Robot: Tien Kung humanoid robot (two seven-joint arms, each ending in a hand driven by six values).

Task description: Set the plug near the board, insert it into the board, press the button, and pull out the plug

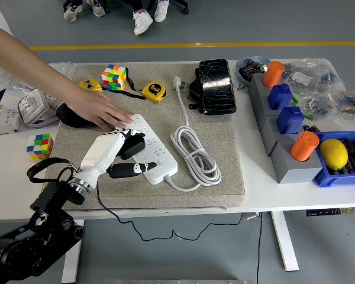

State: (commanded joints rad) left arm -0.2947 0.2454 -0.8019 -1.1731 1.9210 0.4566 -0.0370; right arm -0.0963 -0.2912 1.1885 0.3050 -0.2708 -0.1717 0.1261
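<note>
A white power strip (155, 152) lies diagonally on the grey mat (225, 171), its white cord (195, 155) coiled to its right. My left hand (125, 155) is shut on a black plug (134, 145) and holds it at the strip's left edge, over the sockets. The thumb (130, 170) points right along the strip's near edge. The plug's black cable (115, 214) runs down off the table's front. A person's hand (100, 112) rests flat on the strip's far end. My right hand is out of view.
A black pouch (215, 86), a yellow tape measure (154, 92) and a Rubik's cube (115, 76) lie at the mat's back. A second cube (40, 146) sits left of the mat. Grey blocks with orange and blue caps (290, 121) and a blue bin with a lemon (334, 154) stand right.
</note>
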